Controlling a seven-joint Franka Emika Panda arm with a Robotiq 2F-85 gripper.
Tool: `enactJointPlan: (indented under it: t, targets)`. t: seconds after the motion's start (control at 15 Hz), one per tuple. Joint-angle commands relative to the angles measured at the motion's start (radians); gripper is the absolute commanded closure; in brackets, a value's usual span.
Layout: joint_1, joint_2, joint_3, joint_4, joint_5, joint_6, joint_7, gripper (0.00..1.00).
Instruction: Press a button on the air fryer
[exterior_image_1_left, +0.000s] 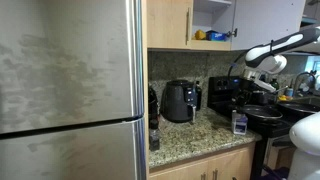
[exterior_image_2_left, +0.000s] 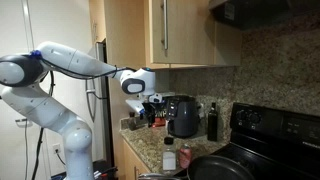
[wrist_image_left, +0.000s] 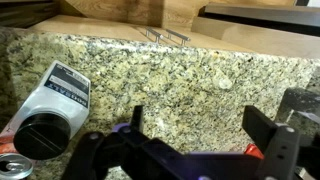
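Note:
The air fryer (exterior_image_1_left: 180, 100) is a rounded glossy black appliance standing at the back of the granite counter; it shows in both exterior views (exterior_image_2_left: 183, 116). My gripper (exterior_image_1_left: 257, 86) hangs in the air above the counter, off to the side of the air fryer and apart from it (exterior_image_2_left: 148, 103). In the wrist view the gripper (wrist_image_left: 200, 128) is open and empty, with both black fingers spread over bare granite. The air fryer is out of the wrist view.
A white bottle with a black cap (wrist_image_left: 50, 105) stands under the gripper's side, next to a can (wrist_image_left: 12, 168). A dark bottle (exterior_image_2_left: 212, 122) stands beside the air fryer. A black stove (exterior_image_2_left: 275, 130) with a pan (exterior_image_2_left: 215, 166), a fridge (exterior_image_1_left: 70, 90) and upper cabinets (exterior_image_1_left: 185, 22) surround the counter.

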Motion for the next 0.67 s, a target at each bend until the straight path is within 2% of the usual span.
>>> enactJointPlan:
  t: [0.0, 0.13, 0.4, 0.47, 0.6]
  targets:
    - [-0.021, 0.005, 0.019, 0.002, 0.014, -0.004, -0.012, 0.00]
    - [0.033, -0.004, 0.066, -0.002, 0.041, 0.065, -0.024, 0.00]
    - [0.129, 0.032, 0.147, 0.037, 0.158, 0.288, 0.011, 0.00]
    - [0.101, 0.006, 0.130, 0.016, 0.122, 0.220, 0.008, 0.00]
    - [0.116, 0.007, 0.145, 0.019, 0.126, 0.234, 0.024, 0.00]
